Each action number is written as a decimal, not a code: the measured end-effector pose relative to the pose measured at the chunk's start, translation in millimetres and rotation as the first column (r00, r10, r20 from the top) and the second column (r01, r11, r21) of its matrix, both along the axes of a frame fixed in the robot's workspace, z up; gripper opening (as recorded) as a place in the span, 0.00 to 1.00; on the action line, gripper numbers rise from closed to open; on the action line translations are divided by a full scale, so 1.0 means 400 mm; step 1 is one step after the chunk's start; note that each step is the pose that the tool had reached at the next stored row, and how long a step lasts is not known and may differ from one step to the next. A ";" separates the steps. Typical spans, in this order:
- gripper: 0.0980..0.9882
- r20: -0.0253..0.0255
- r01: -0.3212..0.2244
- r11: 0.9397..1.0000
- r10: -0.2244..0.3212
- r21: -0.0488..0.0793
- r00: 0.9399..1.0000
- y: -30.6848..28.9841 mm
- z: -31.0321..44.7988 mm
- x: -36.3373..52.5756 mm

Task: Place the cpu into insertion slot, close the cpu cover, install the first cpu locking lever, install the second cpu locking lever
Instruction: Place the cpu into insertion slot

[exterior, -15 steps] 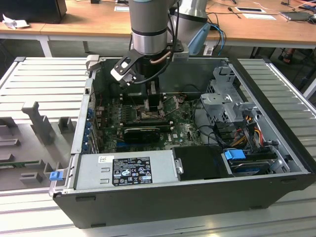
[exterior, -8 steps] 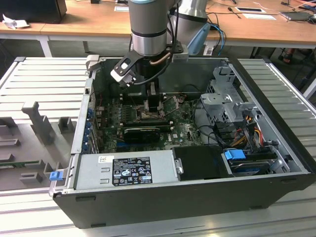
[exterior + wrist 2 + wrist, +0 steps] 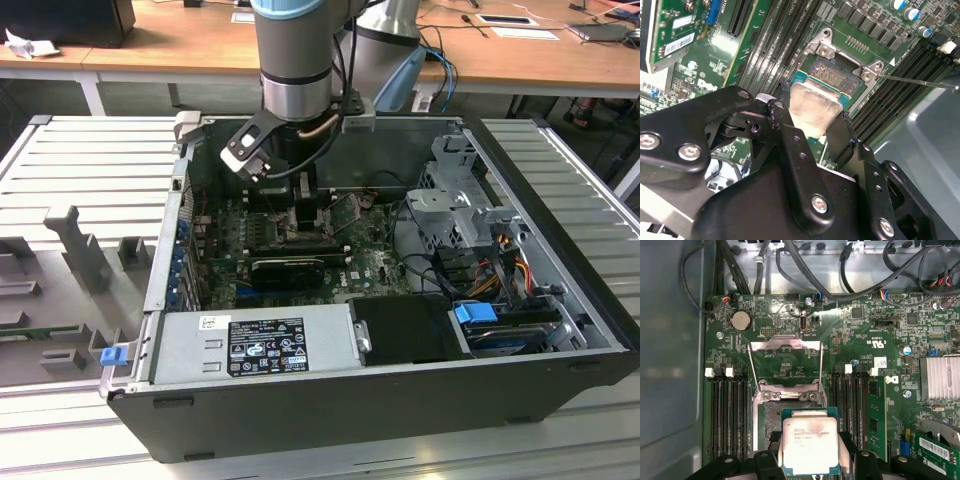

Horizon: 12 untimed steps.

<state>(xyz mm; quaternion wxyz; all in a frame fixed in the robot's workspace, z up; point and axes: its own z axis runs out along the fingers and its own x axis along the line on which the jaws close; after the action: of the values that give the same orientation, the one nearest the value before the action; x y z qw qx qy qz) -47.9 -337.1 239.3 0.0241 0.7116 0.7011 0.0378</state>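
Observation:
My gripper (image 3: 810, 452) is shut on the cpu (image 3: 809, 440), a pale silvery square chip pinched by its two side edges between black fingers (image 3: 774, 452). In both wrist views the cpu (image 3: 812, 107) hangs low over the near part of the insertion slot (image 3: 771, 421), a dark square socket with a silver rim (image 3: 826, 50) set in the green board. The cpu cover (image 3: 785, 343) stands raised behind the slot, its window open. Thin locking levers (image 3: 752, 371) rise beside it. In the exterior view the gripper (image 3: 303, 205) reaches down into the open computer case.
Memory slots (image 3: 727, 410) flank the socket on both sides. A long black ribbed card (image 3: 290, 262) lies in front of it. A silver power supply (image 3: 260, 345), a drive cage (image 3: 460, 200) and loose cables (image 3: 805, 270) crowd the case, whose grey wall (image 3: 670, 365) stands close by.

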 end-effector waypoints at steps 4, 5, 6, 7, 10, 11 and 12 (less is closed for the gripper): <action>0.48 0.000 0.000 1.000 0.000 0.000 1.000 0.007 -0.014 0.000; 0.48 0.000 0.003 1.000 -0.003 0.000 1.000 0.008 -0.017 0.000; 0.48 0.000 0.014 1.000 -0.014 0.000 1.000 0.008 -0.020 0.000; 0.48 0.000 0.022 1.000 -0.022 0.000 1.000 0.008 -0.022 0.000; 0.48 0.000 0.033 0.999 -0.033 0.000 0.999 0.008 -0.025 0.000; 0.48 0.000 0.033 0.999 -0.033 0.000 0.999 0.008 -0.025 0.000; 0.48 0.000 0.033 0.999 -0.033 0.000 0.999 0.008 -0.026 0.000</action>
<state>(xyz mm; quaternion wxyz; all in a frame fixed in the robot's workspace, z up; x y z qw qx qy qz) -48.0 -333.7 228.9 0.0247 0.7231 0.6893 0.0376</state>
